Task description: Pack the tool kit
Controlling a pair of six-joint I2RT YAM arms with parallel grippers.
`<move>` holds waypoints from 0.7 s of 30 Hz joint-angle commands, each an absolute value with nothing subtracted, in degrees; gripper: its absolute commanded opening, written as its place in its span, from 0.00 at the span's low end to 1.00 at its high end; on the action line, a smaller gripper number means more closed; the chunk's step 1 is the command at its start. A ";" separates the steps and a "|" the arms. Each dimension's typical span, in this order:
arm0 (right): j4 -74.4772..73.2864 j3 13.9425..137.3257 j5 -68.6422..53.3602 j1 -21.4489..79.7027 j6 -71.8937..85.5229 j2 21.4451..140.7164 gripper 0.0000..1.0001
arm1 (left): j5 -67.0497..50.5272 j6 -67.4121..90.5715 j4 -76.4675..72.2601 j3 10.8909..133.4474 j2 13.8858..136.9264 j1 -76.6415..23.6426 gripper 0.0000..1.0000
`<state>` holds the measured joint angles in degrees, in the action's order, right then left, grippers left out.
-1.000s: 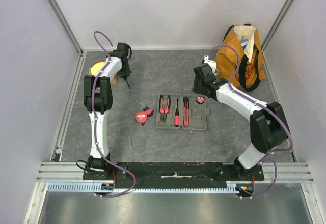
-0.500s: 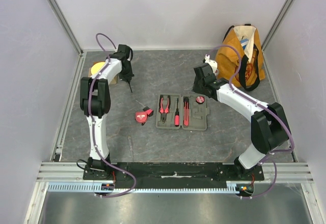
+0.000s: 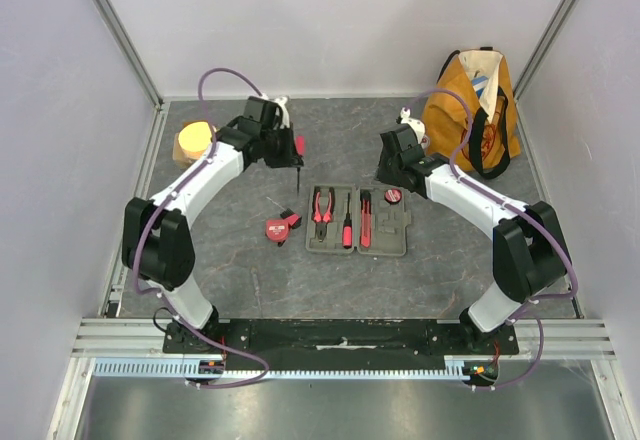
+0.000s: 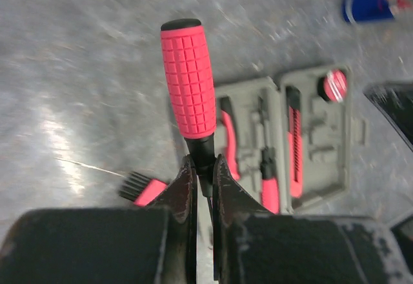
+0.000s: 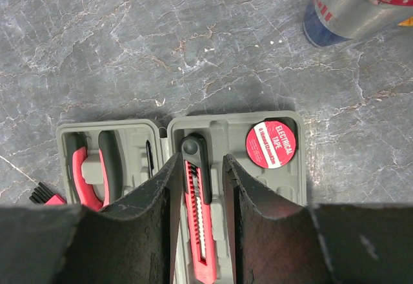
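Grey marbled bench (image 3: 340, 140): your left tool (image 4: 201, 168), closed on the red-handled screwdriver (image 4: 188, 81), has the flat grey open case (image 3: 395, 228) rightward, nearer the bases.

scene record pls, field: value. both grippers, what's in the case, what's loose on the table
left gripper: shut on red-handled screwdriver, held up, far-left of the case
right gripper: open, empty, just beyond the case's right half
case: open, flat on the table
in case: pliers, second screwdriver, cutter, electrical tape roll
loose: red-and-black tool on the table, left of the case
other: orange tote bag at far right; can beside it
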<state>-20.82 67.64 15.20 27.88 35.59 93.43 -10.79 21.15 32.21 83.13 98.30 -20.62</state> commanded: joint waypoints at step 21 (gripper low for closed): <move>-19.16 65.48 12.48 27.69 34.98 92.20 0.38 | -18.37 34.89 29.70 77.87 108.98 -36.56 0.02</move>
